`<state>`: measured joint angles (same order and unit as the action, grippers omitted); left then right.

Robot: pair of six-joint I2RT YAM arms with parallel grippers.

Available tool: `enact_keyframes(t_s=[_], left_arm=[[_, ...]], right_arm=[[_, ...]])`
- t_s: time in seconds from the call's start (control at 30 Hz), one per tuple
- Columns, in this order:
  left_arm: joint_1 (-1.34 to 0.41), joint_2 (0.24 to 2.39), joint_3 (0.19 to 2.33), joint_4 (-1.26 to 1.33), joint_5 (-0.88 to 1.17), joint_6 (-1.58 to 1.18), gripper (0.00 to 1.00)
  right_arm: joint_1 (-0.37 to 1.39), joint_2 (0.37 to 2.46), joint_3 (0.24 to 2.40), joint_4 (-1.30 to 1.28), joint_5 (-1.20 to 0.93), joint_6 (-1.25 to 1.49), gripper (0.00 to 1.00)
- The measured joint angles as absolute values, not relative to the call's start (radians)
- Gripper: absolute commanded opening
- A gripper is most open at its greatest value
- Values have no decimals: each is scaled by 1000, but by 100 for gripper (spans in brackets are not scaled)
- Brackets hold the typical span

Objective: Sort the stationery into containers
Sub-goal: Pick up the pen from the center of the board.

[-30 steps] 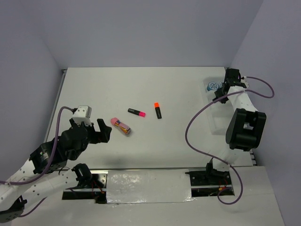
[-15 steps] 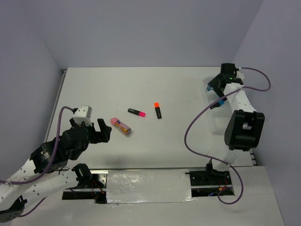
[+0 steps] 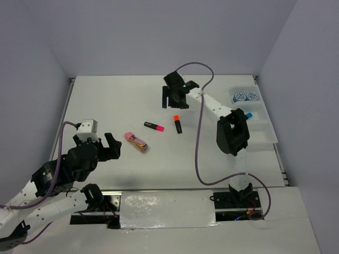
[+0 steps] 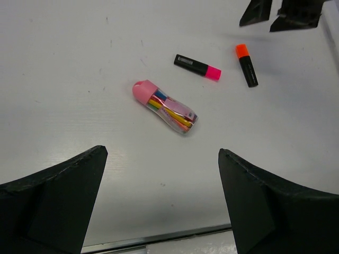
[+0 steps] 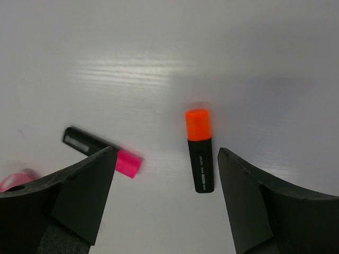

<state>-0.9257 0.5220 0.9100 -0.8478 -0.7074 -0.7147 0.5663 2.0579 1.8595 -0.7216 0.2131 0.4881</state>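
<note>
Your left jaws stand wide open with nothing in them, over the front-left of the white table point(image 3: 106, 100). Just beyond them lies the small pink packet with orange-yellow bits point(image 4: 164, 107). The left wrist view and the top view show its coloured contents; the right wrist view catches a blurred pink edge. Next right is the short black pink-capped highlighter point(image 3: 153, 126), then the short black orange-capped highlighter point(image 5: 199, 150), lying apart from each other. Your right jaws hang wide open over the orange-capped one, gripping nothing. Only the top view shows the far right: two small round blue-and-white patterned items point(image 3: 245, 96) and a blue-capped highlighter point(image 3: 248, 114), partly hidden by the arm, at a faint transparent plastic tray point(image 3: 267, 135). Whether they lie inside it, you cannot tell.
</note>
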Motion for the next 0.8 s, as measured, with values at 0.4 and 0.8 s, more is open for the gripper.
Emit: enact_keyframes(t_s=[0.4, 0.8], left_arm=[[-926, 527, 910, -853, -711, -715, 99], [-926, 529, 910, -853, -710, -714, 99]], right_arm=[[609, 2188, 1820, -821, 243, 474, 73], [583, 2193, 1710, -771, 206, 469, 47]])
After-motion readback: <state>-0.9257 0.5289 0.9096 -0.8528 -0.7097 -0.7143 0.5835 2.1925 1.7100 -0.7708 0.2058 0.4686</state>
